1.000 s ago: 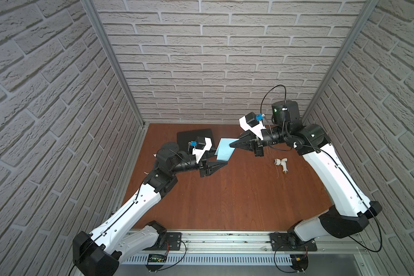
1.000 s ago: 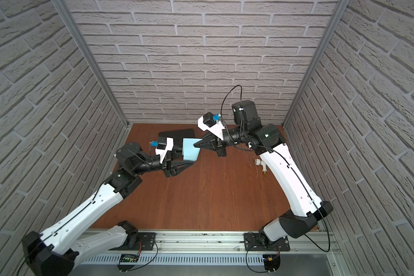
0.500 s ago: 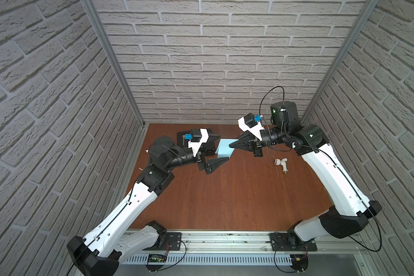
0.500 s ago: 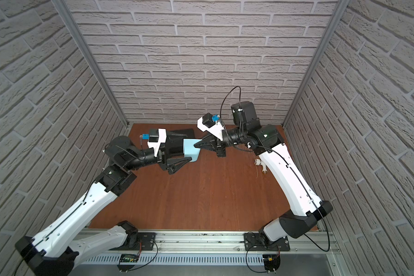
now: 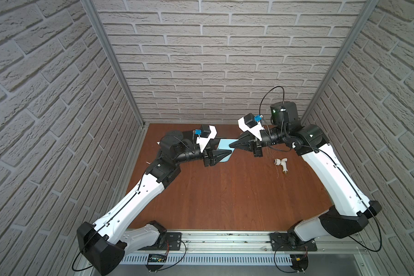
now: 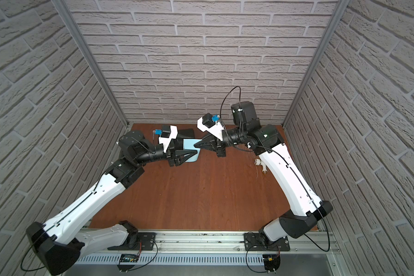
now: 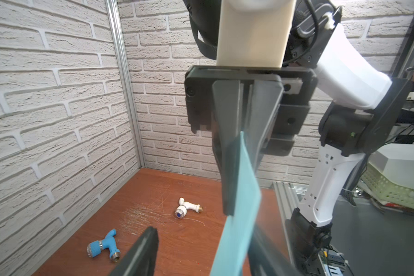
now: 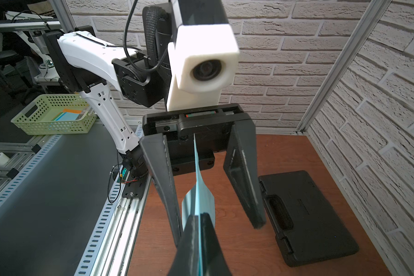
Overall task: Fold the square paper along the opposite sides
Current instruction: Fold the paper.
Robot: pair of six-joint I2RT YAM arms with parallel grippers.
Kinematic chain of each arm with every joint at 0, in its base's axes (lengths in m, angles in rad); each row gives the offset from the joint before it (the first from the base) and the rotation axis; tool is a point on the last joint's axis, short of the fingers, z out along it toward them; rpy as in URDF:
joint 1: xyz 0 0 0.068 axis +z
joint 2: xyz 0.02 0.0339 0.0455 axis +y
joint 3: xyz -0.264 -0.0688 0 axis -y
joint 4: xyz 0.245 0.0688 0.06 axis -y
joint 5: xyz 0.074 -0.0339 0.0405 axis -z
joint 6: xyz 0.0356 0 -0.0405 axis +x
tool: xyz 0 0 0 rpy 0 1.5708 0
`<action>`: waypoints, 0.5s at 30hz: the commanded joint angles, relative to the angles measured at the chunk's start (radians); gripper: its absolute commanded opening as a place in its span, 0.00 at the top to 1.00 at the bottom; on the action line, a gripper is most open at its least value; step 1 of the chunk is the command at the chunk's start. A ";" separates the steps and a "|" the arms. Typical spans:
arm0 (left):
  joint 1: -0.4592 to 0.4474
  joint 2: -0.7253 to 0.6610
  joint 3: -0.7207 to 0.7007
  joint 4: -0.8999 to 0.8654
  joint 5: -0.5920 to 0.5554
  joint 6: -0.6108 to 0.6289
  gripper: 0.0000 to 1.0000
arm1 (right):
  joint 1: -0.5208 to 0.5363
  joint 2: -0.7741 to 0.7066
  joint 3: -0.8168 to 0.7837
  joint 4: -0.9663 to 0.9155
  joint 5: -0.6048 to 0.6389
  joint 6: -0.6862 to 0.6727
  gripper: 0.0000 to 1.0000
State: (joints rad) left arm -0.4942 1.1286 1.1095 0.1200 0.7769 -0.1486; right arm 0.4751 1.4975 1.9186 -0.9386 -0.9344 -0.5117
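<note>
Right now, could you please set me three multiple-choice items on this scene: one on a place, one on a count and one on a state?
1. The black case is:
A. lying on the table
B. held in mid-air
C. down on the floor

2. The tap fittings on the table number:
A. one
B. two
C. three

3. The right gripper has its jaws:
A. wide open
B. shut on the square paper
C. shut on a tap fitting

Answers:
1 A, the right wrist view shows it flat on the wood.
2 B, the left wrist view shows a white tap fitting and a blue tap fitting.
3 B, the jaws pinch the sheet's edge.
</note>
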 commanded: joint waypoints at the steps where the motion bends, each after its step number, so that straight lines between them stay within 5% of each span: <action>1: -0.004 -0.036 -0.001 0.003 0.004 0.027 0.46 | 0.007 -0.026 0.008 0.004 0.010 -0.014 0.97; 9: -0.003 -0.035 0.003 -0.043 0.008 0.052 0.75 | 0.005 -0.031 0.008 0.003 0.016 -0.016 0.97; 15: -0.004 -0.034 0.001 -0.057 0.010 0.061 0.83 | 0.005 -0.033 0.009 0.003 0.016 -0.016 0.97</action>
State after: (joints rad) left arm -0.4942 1.0977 1.1095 0.0536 0.7776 -0.1043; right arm 0.4751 1.4975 1.9186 -0.9390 -0.9138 -0.5129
